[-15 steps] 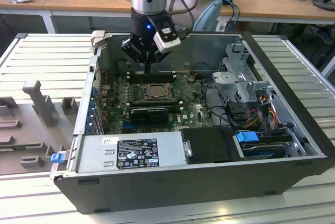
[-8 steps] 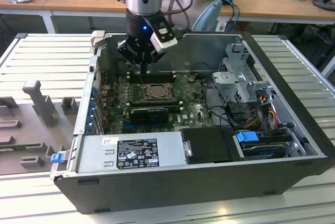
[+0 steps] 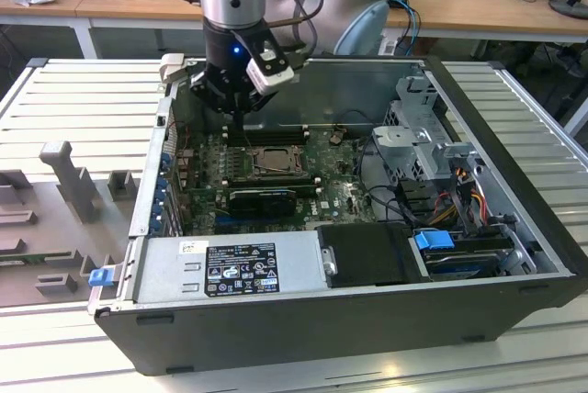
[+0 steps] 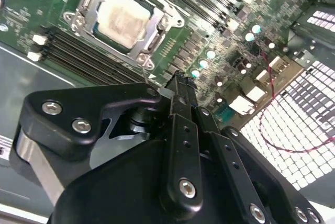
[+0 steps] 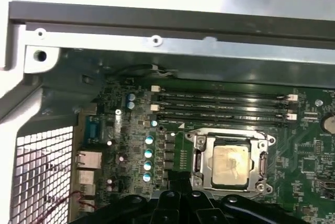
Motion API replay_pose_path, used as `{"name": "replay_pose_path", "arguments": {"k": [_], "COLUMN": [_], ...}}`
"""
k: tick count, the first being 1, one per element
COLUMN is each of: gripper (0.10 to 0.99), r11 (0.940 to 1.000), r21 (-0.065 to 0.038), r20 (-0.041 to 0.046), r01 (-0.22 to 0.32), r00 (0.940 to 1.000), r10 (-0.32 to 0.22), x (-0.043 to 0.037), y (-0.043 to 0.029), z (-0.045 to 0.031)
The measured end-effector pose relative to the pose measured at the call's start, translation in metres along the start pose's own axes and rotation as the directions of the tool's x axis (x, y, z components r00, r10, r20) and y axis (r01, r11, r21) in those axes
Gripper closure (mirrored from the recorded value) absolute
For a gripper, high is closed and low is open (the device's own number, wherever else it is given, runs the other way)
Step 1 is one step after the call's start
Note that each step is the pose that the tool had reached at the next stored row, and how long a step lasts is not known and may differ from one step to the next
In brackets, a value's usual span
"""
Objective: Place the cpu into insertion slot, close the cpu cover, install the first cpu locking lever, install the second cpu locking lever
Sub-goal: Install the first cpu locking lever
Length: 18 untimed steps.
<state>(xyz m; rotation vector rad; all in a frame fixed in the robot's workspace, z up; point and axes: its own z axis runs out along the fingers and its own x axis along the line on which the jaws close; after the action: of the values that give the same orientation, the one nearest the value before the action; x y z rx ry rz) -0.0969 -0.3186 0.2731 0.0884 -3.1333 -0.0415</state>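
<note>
Claw (image 4: 178,80) fingers together, empty | cpu (image 5: 230,164) under closed cpu cover (image 5: 230,141) | printed label (image 3: 241,269) on power supply (image 3: 296,264)

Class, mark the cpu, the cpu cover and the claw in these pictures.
cpu (image 5: 230,164): first wrist view, centre of its pale metal top.
cpu cover (image 5: 230,139): first wrist view, the frame's bar nearest the memory slots (image 5: 222,106).
claw (image 4: 178,77): second wrist view, its tip.

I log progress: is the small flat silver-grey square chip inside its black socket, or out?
In. The silver-grey chip lies flat, enclosed on all sides by the thin silver-grey metal frame.
</note>
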Motion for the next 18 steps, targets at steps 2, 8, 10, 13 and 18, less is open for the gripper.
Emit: {"name": "replay_pose_path", "arguments": {"k": [2, 8, 10, 13, 18], "gripper": [0.980, 0.980, 0.980, 0.980, 0.980], "r11": [1.0000, 0.9999, 0.9999, 0.9998, 0.9998], "r21": [0.000, 0.000, 0.000, 0.000, 0.001], "r20": [-0.0003, -0.0005, -0.0005, -0.0007, -0.0008], "r01": [0.005, 0.013, 0.015, 0.018, 0.022], "r00": [1.0000, 0.9999, 0.9999, 0.9998, 0.9998], "r10": [-0.005, -0.013, -0.015, -0.018, -0.022], "x": [0.0056, 0.0137, 0.0136, 0.0132, 0.0079], "y": [0.0005, 0.0118, 0.0171, 0.0241, 0.0330], "z": [0.0026, 0.0093, 0.0109, 0.0121, 0.0135]}}
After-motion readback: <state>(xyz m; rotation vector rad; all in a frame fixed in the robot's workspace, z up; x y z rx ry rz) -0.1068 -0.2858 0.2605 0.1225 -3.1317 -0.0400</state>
